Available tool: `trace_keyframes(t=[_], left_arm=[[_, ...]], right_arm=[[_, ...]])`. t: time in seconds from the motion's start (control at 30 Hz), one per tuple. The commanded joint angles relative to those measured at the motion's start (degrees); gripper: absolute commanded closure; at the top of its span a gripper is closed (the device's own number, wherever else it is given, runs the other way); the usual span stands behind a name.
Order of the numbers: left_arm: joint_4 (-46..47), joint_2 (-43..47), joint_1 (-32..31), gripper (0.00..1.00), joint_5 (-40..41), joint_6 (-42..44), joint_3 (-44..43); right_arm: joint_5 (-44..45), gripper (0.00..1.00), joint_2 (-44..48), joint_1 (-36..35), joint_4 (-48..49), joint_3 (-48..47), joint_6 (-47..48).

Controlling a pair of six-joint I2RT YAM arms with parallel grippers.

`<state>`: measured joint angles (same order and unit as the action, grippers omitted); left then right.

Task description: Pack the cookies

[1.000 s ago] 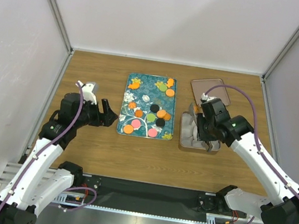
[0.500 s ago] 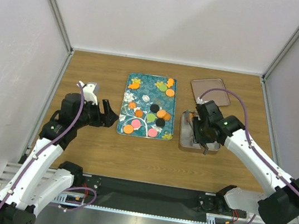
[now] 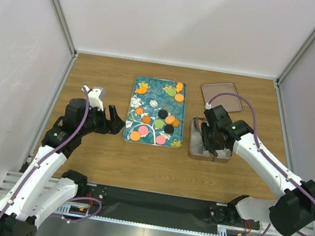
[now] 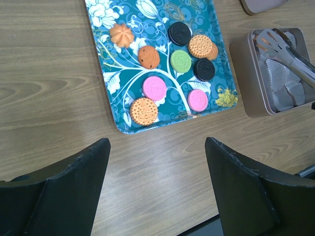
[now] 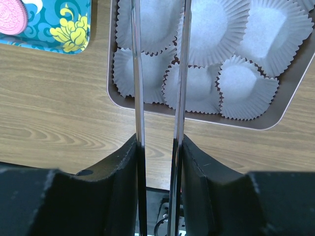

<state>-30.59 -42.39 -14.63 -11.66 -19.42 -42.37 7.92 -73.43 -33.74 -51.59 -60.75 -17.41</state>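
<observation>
left gripper (image 4: 157,147) wide, empty | right gripper (image 5: 158,142) clamps tongs (image 5: 182,73) over tin (image 5: 197,117) | cookies (image 4: 155,88) on tray (image 4: 115,69)

Cookies (image 4: 181,61), small orange, pink, black and green discs, lie flat and scattered on the teal tray (image 4: 115,73), two orange ones overlapping, a few more at its far end.

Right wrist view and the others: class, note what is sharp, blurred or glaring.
Right wrist view: paper cups sharp, tongs streaked with glare, dark right hand soft. Left wrist view: cookies crisp, left hand blurred. Top view: even light, faint shadows.
</observation>
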Motion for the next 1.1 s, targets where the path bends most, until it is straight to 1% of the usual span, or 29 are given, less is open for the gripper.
trace_keyframes(t=[0.0, 0.2, 0.37, 0.53, 0.7, 0.83, 1.0, 1.07], left_arm=[[1.23, 0.29, -0.48, 0.16, 0.67, 0.61, 0.01], [1.23, 0.29, -0.57, 0.16, 0.67, 0.61, 0.01], [1.32, 0.38, -0.66, 0.16, 0.67, 0.61, -0.08], [1.23, 0.29, -0.75, 0.15, 0.59, 0.61, 0.01], [1.23, 0.56, -0.84, 0.16, 0.85, 0.52, 0.01], [1.15, 0.64, -0.84, 0.16, 0.76, 0.52, -0.08], [1.15, 0.64, -0.84, 0.16, 0.85, 0.52, -0.08], [1.15, 0.64, -0.84, 0.16, 0.94, 0.52, 0.01]], right_arm=[[0.43, 0.62, 0.04, 0.25, 1.76, -0.42, -0.7], [0.34, 0.53, 0.66, 0.34, 1.58, -0.42, -0.78], [0.07, 0.5, 0.92, 0.34, 1.41, -0.51, -0.78], [1.13, 0.51, 1.97, 0.51, -0.26, -1.65, -0.96], [1.48, 0.53, 4.7, 0.34, -2.19, -7.71, -0.79], [0.6, 0.53, 2.16, -1.68, -1.85, -11.49, 0.09], [0.25, 0.53, -6.54, -6.95, 0.52, -16.93, 1.67], [-1.06, 0.53, -9.7, -7.57, 1.14, -18.43, 2.29]])
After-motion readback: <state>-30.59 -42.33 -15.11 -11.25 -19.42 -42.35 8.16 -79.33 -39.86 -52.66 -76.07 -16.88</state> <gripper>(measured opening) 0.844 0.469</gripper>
